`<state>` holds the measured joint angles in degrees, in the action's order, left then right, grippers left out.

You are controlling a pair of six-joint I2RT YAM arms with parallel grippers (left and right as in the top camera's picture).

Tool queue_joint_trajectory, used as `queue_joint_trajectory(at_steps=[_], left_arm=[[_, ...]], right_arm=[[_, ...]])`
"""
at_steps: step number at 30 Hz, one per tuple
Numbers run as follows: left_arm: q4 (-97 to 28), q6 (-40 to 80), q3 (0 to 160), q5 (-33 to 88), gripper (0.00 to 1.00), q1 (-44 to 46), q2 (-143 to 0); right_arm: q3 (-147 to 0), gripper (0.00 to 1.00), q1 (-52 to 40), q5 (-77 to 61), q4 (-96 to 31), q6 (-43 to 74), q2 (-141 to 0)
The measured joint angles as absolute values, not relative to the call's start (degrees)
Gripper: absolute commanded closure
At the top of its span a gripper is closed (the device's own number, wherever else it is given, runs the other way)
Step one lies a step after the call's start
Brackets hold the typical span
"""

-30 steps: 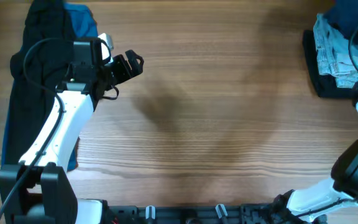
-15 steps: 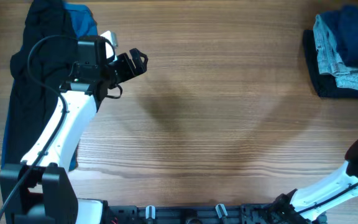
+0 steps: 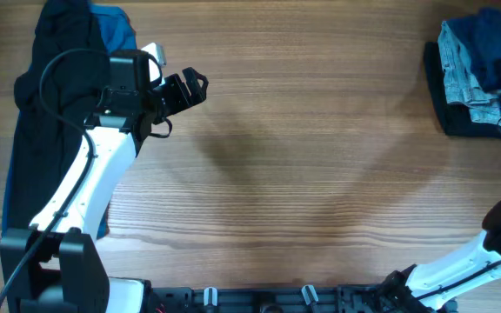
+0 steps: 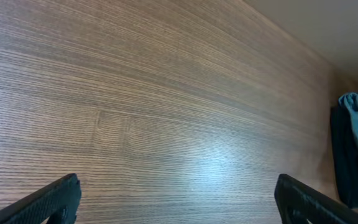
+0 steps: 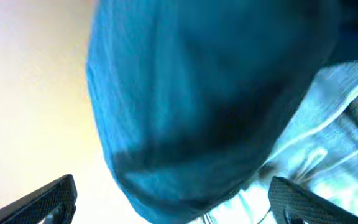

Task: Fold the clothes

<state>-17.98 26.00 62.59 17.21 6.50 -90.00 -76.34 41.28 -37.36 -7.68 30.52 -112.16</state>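
Hovering over bare wood on the surface [image 3: 320, 156], the left gripper [image 3: 190, 87] has its fingers spread wide with nothing between them. A dark heap of clothes [image 3: 29, 165] lies along the left edge, partly under that arm, with a mid-blue piece [image 3: 116, 30] at its top end. A second heap [image 3: 477, 78], mid-blue over pale denim over black, sits at the upper right. The right gripper [image 5: 173, 202], seen also at the right edge of the overhead view, is likewise spread apart and empty, close to blurred blue cloth [image 5: 197, 93].
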Motion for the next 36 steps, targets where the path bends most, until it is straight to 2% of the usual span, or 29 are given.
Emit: queue_joint_trajectory(at_steps=[1, 2, 4, 8, 12, 16, 20, 27, 28, 29, 30, 31, 32, 35, 36], left_arm=[[-17.98, 26.00, 62.59, 17.21, 0.00, 6.50, -90.00], [-17.98, 26.00, 62.59, 17.21, 0.00, 6.50, -90.00], [-17.98, 26.00, 62.59, 17.21, 0.00, 6.50, -90.00], [-17.98, 26.00, 62.59, 17.21, 0.00, 6.66, -90.00], [-17.98, 26.00, 62.59, 17.21, 0.00, 6.66, -90.00], [-17.93, 26.00, 62.59, 17.21, 0.00, 6.66, -90.00], [-17.76, 26.00, 62.59, 16.99, 0.00, 6.66, -90.00], [-17.74, 26.00, 62.59, 16.32, 0.00, 6.66, -90.00], [-17.76, 26.00, 62.59, 16.27, 0.00, 6.66, -90.00], [-17.74, 26.00, 62.59, 16.14, 0.00, 6.66, -90.00], [-17.76, 26.00, 62.59, 16.14, 0.00, 6.66, -90.00], [-17.76, 26.00, 62.59, 16.14, 0.00, 6.66, -90.00], [-17.76, 26.00, 62.59, 16.12, 0.00, 6.66, -90.00], [-17.76, 26.00, 62.59, 16.12, 0.00, 6.66, -90.00], [-17.76, 26.00, 62.59, 16.12, 0.00, 6.66, -90.00]], right_arm=[[-76.34, 0.64, 40.56, -37.01, -8.01, 29.65, -112.16], [-76.34, 0.73, 39.81, -36.82, -7.97, 28.71, -112.16], [-76.34, 0.78, 38.04, -35.66, -7.57, 27.81, -112.16], [-76.34, 0.96, 34.96, -31.33, -5.85, 25.87, -112.16], [-76.34, 0.96, 34.26, -29.54, -5.04, 23.86, -112.16], [-76.34, 0.96, 34.33, -35.03, -4.32, 22.81, -112.05], [-76.42, 0.96, 33.32, -40.01, -10.04, 21.52, -111.50], [-76.47, 0.96, 27.35, -33.67, -22.48, 14.61, -111.20], [-76.44, 0.93, 26.94, -32.80, -23.40, 13.85, -111.20], [-76.47, 0.74, 26.65, -31.83, -24.05, 13.17, -111.20], [-76.44, 0.38, 26.59, -31.31, -24.34, 12.71, -111.20], [-76.47, 0.26, 26.61, -31.22, -24.45, 12.64, -111.20], [-76.44, 0.21, 26.59, -31.27, -24.47, 12.69, -111.18], [-76.44, 0.18, 26.61, -32.14, -24.64, 12.78, -110.37], [-76.44, 0.13, 26.61, -32.38, -24.86, 12.91, -109.58]])
